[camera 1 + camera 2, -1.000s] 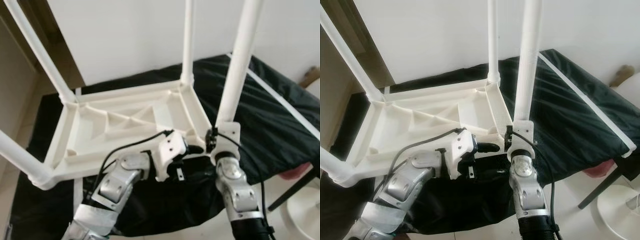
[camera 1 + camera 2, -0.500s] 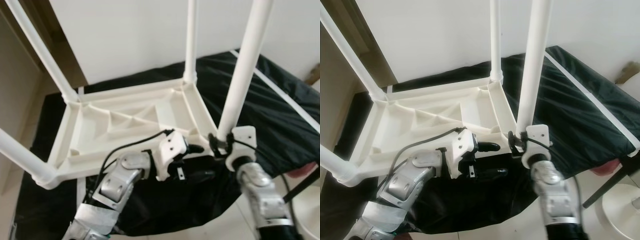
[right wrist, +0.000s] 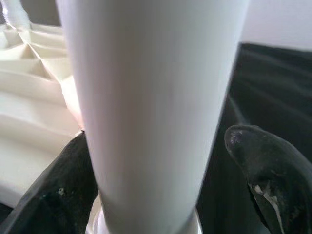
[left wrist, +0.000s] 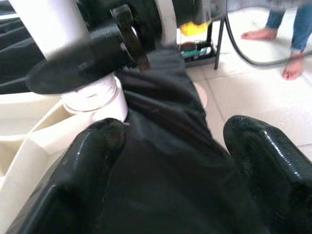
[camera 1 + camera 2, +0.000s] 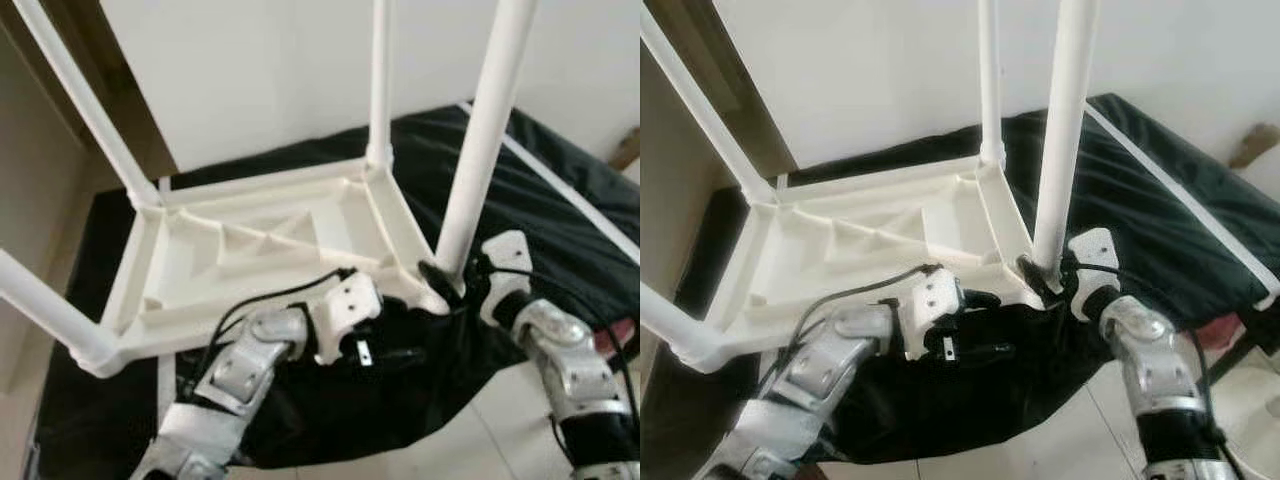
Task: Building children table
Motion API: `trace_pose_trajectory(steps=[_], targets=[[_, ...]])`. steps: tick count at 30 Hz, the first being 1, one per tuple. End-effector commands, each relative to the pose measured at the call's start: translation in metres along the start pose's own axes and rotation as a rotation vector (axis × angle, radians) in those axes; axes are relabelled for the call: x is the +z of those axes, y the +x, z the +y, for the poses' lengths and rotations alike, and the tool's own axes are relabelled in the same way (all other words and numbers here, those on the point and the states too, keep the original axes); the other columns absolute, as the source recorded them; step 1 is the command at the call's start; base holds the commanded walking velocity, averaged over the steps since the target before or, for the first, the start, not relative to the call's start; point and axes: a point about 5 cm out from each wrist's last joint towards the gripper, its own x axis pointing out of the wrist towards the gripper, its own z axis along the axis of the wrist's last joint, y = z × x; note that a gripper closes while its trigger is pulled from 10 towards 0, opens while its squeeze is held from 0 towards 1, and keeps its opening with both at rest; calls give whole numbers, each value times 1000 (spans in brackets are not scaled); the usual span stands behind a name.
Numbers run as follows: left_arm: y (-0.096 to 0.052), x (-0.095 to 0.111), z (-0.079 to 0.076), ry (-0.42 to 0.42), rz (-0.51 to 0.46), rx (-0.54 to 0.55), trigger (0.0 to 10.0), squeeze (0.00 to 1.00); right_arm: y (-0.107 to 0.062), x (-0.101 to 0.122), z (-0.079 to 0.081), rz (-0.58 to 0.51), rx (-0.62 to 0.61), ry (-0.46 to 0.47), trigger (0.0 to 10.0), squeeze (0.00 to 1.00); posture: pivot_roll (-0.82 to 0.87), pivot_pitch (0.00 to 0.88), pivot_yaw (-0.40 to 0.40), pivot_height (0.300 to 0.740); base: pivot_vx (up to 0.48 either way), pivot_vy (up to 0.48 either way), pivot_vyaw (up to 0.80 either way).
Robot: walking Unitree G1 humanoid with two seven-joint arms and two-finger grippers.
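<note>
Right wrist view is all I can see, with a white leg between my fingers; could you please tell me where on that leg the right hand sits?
Observer: The right hand is at the very base of the near right leg, where the leg meets the corner of the upturned table top.
Operator: Thank you. And where is the left hand?
Observer: The left hand is open over the black cloth, close beside that same corner, and it holds nothing.
Operator: Is anyone nearby?
Observer: Yes, a person's bare feet stand on the tiled floor beyond the cloth.
</note>
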Motion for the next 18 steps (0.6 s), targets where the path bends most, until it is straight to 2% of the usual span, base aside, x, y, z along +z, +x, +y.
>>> trace_pose_trajectory(steps=[1,4,10,11,12,13,14,18], targets=[[-2,-5,11,17,34,194,10000,0,7,-4,7,14,66,-4,10000,0,-99,0,115,740,0,0,0],[-1,-5,14,27,36,226,10000,0,16,-4,9,27,115,-11,10000,0,-96,0,112,740,0,0,0],[1,-1,22,41,9,303,10000,0,21,-6,10,29,144,-27,10000,0,-87,0,101,740,0,0,0],[2,1,24,42,0,330,10000,0,23,-6,11,29,161,-36,7333,0,-87,0,99,740,0,0,0],[2,0,27,36,-2,349,10000,0,24,-7,12,28,177,-45,2314,0,-87,0,99,740,0,0,0],[2,0,27,36,-2,349,10000,0,24,-7,12,28,177,-45,2314,0,-87,0,99,740,0,0,0],[3,0,27,31,1,356,10000,0,24,-7,12,28,187,-48,0,0,-88,0,96,740,0,0,0],[7,-2,26,-22,-5,375,10000,0,22,-10,11,31,197,-53,0,0,-89,0,97,740,0,0,0]])
